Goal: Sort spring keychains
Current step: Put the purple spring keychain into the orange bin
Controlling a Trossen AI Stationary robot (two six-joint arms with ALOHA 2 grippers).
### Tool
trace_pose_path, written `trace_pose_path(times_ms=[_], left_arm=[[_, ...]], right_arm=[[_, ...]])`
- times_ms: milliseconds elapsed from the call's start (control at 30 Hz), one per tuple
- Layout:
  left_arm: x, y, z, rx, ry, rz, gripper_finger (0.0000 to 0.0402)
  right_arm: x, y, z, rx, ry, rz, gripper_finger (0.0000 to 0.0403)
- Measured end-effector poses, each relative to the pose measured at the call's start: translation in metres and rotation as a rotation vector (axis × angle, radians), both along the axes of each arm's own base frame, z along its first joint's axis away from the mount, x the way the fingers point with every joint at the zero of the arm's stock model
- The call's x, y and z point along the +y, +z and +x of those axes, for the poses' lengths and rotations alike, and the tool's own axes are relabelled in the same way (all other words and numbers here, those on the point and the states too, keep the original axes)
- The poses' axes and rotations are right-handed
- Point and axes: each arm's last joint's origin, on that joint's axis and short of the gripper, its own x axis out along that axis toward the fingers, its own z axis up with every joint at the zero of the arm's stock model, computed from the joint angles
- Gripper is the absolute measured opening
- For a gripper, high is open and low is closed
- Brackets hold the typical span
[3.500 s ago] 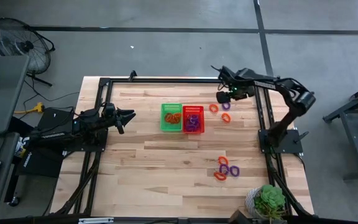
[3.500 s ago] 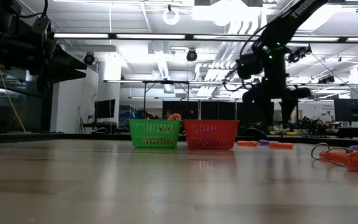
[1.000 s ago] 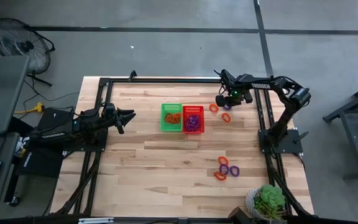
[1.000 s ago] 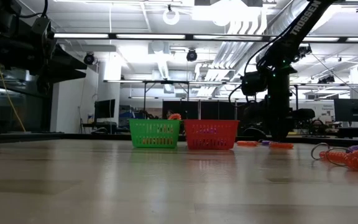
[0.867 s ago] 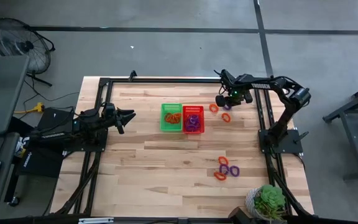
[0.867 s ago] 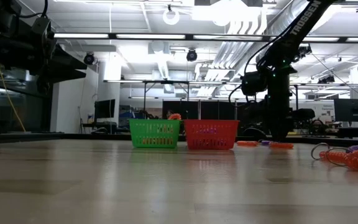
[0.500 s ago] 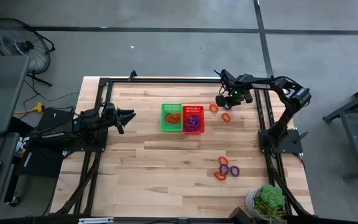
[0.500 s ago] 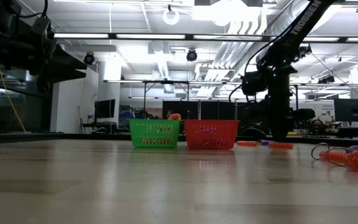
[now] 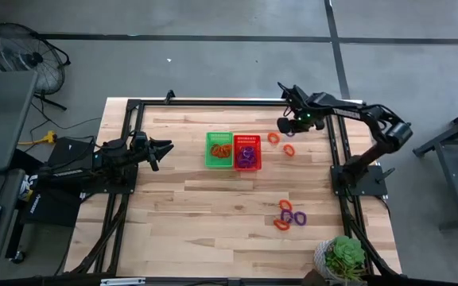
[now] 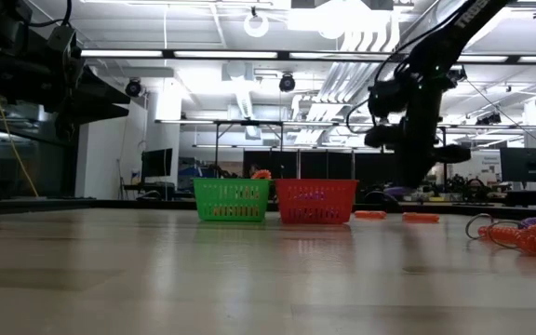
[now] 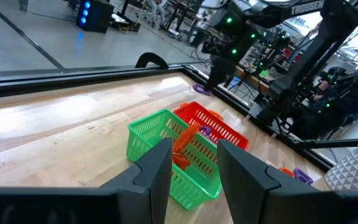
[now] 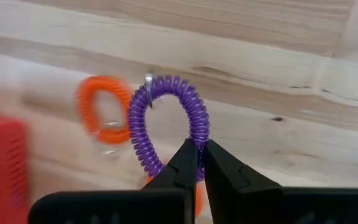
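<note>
Above the table's far right: right gripper [image 12: 199,163] pinched shut on a purple keychain [image 12: 166,121], lifted.
Left gripper [image 11: 194,165] part open, empty, waiting left of the baskets [image 9: 233,149]; loose keychains [image 9: 289,215] near right.

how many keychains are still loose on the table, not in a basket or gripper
6: two orange right of the red basket, and four clustered near the table's front right, orange, purple, purple, orange. Overlapping ones could hide more.

Readable text: one brand mark, partial.
We read "TROSSEN" on the right arm [image 11: 303,9] at 1 o'clock in the left wrist view; letters cut off in the low view.
</note>
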Motion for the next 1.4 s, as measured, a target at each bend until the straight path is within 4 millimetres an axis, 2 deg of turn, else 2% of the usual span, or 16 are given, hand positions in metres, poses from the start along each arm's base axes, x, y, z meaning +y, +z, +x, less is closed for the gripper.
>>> trace_pose_path(times_ms=[233, 400, 633, 933, 1167, 1400], left_arm=[[0.0, 0.0, 0.0, 0.0, 0.0, 0.0, 0.0126], [0.0, 0.0, 0.0, 0.0, 0.0, 0.0, 0.0126], [0.0, 0.0, 0.0, 0.0, 0.0, 0.0, 0.0126], [0.0, 0.0, 0.0, 0.0, 0.0, 0.0, 0.0126], [0.0, 0.0, 0.0, 0.0, 0.0, 0.0, 0.0126], [0.0, 0.0, 0.0, 0.0, 0.0, 0.0, 0.0126]], right_arm=[[0.017, 0.026, 0.011, -0.145, 0.094, -0.065, 0.0011], [0.032, 0.037, 0.028, -0.238, 0.188, -0.131, 0.0011], [0.054, 0.047, 0.059, -0.38, 0.315, -0.226, 0.0011], [0.071, 0.053, 0.077, -0.444, 0.396, -0.325, 0.0011], [0.088, 0.043, 0.093, -0.426, 0.495, -0.345, 0.0011], [0.106, 0.012, 0.115, -0.358, 0.578, -0.292, 0.0011]])
